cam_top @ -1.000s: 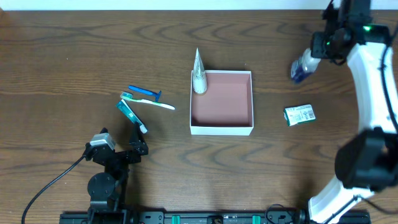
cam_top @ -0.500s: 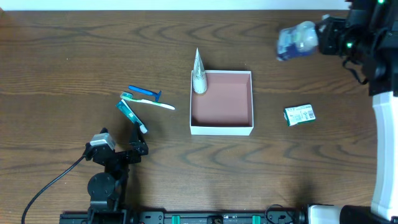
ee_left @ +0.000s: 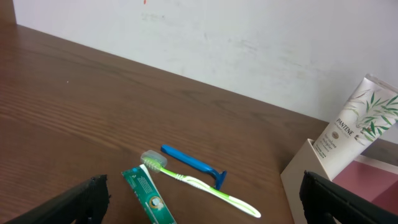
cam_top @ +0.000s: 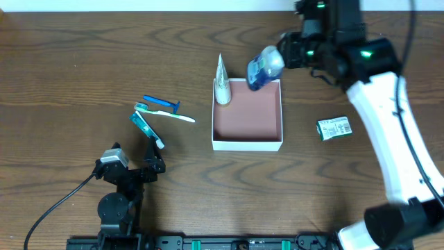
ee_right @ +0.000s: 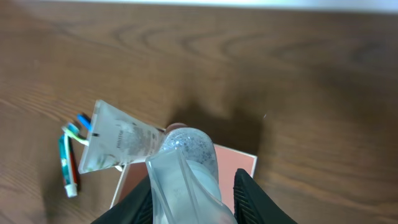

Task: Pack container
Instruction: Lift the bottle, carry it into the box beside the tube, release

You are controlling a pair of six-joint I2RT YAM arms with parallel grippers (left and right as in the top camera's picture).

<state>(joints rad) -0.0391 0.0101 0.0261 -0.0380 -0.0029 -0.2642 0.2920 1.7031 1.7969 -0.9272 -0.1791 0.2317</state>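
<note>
The container [cam_top: 247,144] is a shallow square box with white walls and a pink inside, at the table's middle. A white Pantene tube [cam_top: 222,85] leans in its back left corner. My right gripper [cam_top: 279,55] is shut on a clear bottle with blue liquid [cam_top: 262,69], held above the container's back edge. In the right wrist view the bottle [ee_right: 186,177] sits between my fingers [ee_right: 193,202], over the tube [ee_right: 118,143] and container [ee_right: 242,167]. My left gripper [cam_top: 149,163] is open and empty, low at the front left.
A green toothbrush [cam_top: 170,114], a blue razor [cam_top: 161,104] and a green toothpaste tube [cam_top: 147,128] lie left of the container; all three show in the left wrist view [ee_left: 199,185]. A small white-labelled carton [cam_top: 334,128] lies to the right.
My right arm has swung left with the bottle, from the far right back of the table to above the container's back edge. The left arm has not moved.
</note>
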